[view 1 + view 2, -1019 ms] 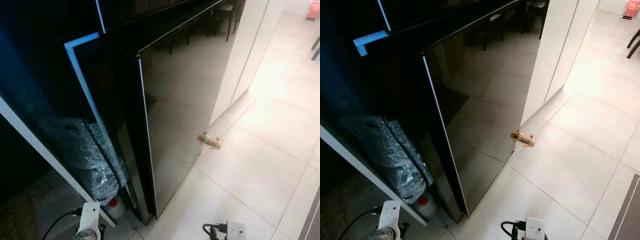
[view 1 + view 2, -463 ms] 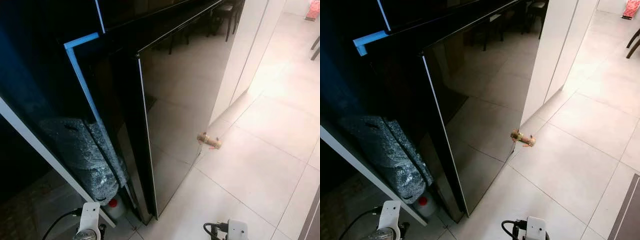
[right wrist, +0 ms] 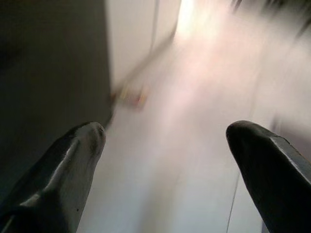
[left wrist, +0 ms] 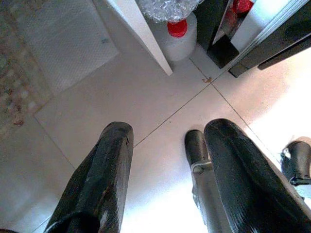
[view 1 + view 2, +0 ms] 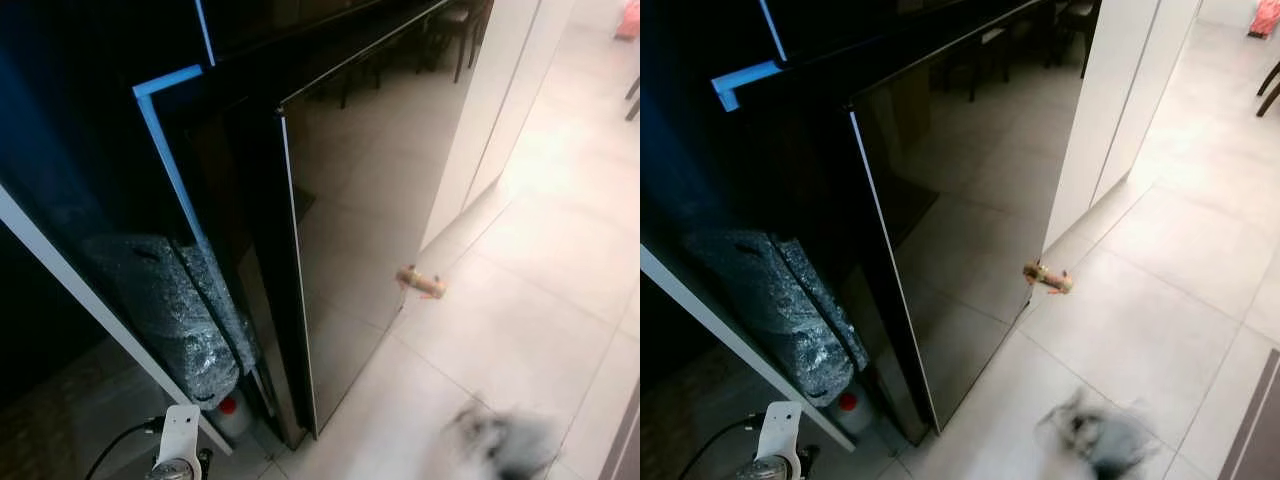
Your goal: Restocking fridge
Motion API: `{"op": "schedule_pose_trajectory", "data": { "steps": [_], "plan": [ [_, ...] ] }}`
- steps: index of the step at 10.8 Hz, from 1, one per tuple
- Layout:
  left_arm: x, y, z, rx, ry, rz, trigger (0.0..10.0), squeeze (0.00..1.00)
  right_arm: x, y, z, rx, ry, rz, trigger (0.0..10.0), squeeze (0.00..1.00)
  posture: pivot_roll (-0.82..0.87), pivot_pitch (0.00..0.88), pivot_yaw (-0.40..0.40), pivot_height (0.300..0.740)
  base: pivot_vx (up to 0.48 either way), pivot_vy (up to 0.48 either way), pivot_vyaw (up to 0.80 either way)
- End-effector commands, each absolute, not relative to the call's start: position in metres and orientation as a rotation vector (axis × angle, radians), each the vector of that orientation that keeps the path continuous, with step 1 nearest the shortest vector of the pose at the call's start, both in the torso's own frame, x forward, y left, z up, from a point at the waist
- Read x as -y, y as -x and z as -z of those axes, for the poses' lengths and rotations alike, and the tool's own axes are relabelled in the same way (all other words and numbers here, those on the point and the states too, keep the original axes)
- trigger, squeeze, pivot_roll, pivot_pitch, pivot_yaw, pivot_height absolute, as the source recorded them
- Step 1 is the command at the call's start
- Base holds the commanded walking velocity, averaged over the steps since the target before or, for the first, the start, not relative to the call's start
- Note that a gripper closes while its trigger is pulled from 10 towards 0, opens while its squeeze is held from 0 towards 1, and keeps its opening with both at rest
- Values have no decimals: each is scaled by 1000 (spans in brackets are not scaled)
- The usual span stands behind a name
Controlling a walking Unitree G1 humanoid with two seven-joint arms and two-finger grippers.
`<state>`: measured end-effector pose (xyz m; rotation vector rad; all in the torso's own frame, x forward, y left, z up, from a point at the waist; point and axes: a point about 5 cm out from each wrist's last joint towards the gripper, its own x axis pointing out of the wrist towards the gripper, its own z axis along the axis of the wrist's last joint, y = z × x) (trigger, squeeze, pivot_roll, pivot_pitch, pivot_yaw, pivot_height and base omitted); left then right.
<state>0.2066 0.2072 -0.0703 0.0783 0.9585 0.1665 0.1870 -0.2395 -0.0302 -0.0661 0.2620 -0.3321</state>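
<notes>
R claw (image 3: 165, 160) now a moving blur, fingers spread, empty, rising; L claw (image 4: 165, 160) open, idle.

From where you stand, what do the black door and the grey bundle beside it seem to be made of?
The black door looks like glossy glass or lacquered panel: it mirrors the floor tiles and chairs. The grey bundle seems wrapped in plastic bubble film, judging by its crinkled, glinting surface.
</notes>
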Motion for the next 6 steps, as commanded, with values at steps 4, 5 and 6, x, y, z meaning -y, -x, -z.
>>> {"op": "schedule_pose_trajectory", "data": {
  "steps": [4,5,6],
  "plan": [
    [-209,-205,71,-958,-62,-172,10000,0,232,-182,30,-231,50,327,10000,0,-200,0,35,740,0,0,0],
    [-208,-205,71,-954,-60,-173,10000,0,232,-181,28,-218,46,326,10000,0,-199,0,34,740,0,0,0],
    [-208,-205,71,-952,-59,-172,10000,0,231,-180,26,-203,41,322,10000,0,-199,0,34,740,0,0,0]
  ]
}}
